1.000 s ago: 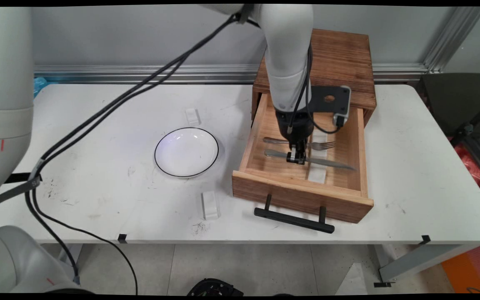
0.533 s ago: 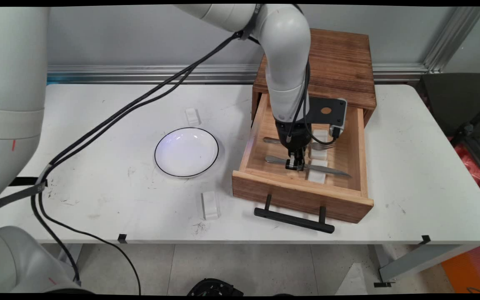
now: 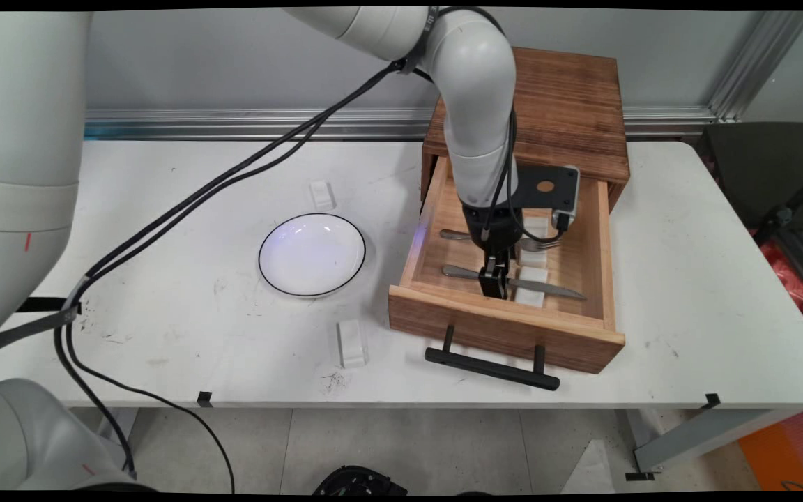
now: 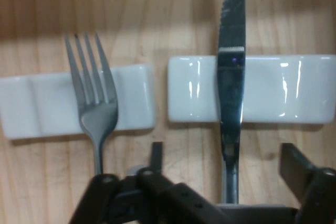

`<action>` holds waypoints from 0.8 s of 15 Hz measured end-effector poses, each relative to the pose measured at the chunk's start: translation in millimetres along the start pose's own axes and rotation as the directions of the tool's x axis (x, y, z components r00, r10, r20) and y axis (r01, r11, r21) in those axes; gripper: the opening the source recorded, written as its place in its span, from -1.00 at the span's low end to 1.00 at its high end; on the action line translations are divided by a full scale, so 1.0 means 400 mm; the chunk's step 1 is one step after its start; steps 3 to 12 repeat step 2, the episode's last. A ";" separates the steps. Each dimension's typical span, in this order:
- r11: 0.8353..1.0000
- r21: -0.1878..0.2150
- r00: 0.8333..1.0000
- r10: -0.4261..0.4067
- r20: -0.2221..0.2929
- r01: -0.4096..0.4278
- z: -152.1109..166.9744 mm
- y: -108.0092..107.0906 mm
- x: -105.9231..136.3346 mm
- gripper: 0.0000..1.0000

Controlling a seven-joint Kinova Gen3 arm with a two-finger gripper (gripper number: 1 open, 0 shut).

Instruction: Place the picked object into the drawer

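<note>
Inside the open wooden drawer, my gripper is lowered over a table knife. In the hand view the gripper is open, and its fingers stand on either side of the knife's handle without touching it. The blade rests on a white ceramic rest. A fork lies parallel to the knife on a second white rest. In the main view the fork sits farther back in the drawer, partly hidden by the hand.
The drawer sticks out of a dark wooden cabinet at the table's back right, and its black handle points to the front. A white plate with a black rim lies left of the drawer. Two more white rests sit on the table.
My gripper has come down into the drawer and moved slightly toward its front, letting go of the knife's handle. The knife now lies a little nearer the drawer's front.
</note>
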 end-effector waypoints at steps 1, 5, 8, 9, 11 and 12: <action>1.000 0.001 1.000 -0.003 -0.006 0.003 -0.009 -0.002 -0.001 1.00; 1.000 0.002 1.000 -0.006 -0.011 0.006 -0.018 -0.004 -0.002 1.00; 1.000 0.002 1.000 -0.006 -0.011 0.006 -0.018 -0.004 -0.002 1.00; 1.000 0.002 1.000 -0.006 -0.011 0.006 -0.018 -0.004 -0.002 1.00; 1.000 0.002 1.000 -0.006 -0.011 0.006 -0.018 -0.004 -0.002 1.00; 1.000 0.002 1.000 -0.006 -0.011 0.006 -0.018 -0.004 -0.002 1.00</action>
